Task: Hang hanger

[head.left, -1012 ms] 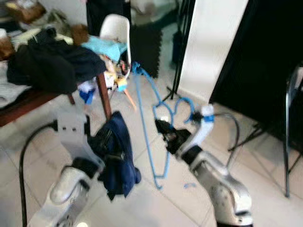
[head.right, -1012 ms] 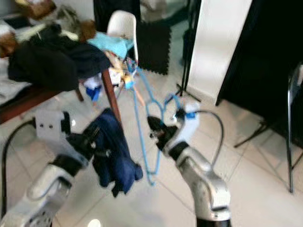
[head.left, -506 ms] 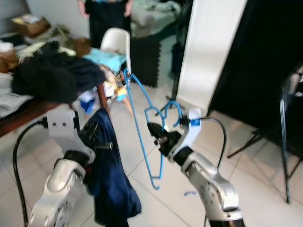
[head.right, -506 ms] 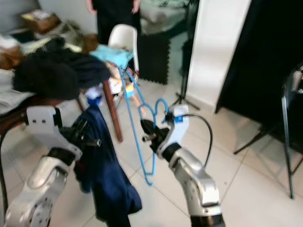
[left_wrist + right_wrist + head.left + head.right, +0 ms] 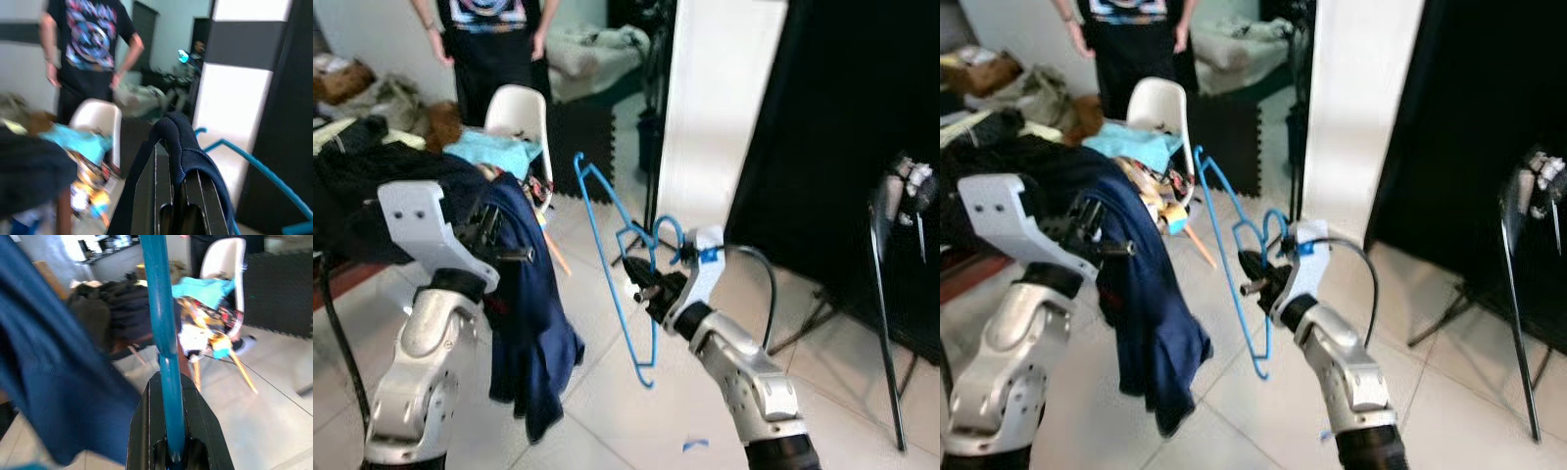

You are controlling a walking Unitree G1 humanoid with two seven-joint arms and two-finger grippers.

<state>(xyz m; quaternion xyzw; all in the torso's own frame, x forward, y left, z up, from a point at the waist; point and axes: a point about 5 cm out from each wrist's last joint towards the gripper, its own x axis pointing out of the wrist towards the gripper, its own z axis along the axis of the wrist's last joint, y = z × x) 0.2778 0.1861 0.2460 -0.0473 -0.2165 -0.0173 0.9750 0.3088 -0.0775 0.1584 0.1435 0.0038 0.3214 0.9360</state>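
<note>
We have lifted our left arm over the last second, and the camera has tipped up with us, so the person in the black printed T-shirt (image 5: 489, 39) now shows beyond the white plastic chair (image 5: 521, 110). Our right gripper (image 5: 642, 286) has its black fingers clamped on the thin blue plastic hanger (image 5: 607, 257), which rides at about the same height and tilt as before, one shoulder end up toward the chair. Our left gripper (image 5: 499, 235) has its fingers pinched on the dark navy garment (image 5: 530, 323), which now hangs clear of the tiled floor (image 5: 607, 421) (it had sagged lower). We judge we are carrying both toward a rail, with hanging yet to come.
</note>
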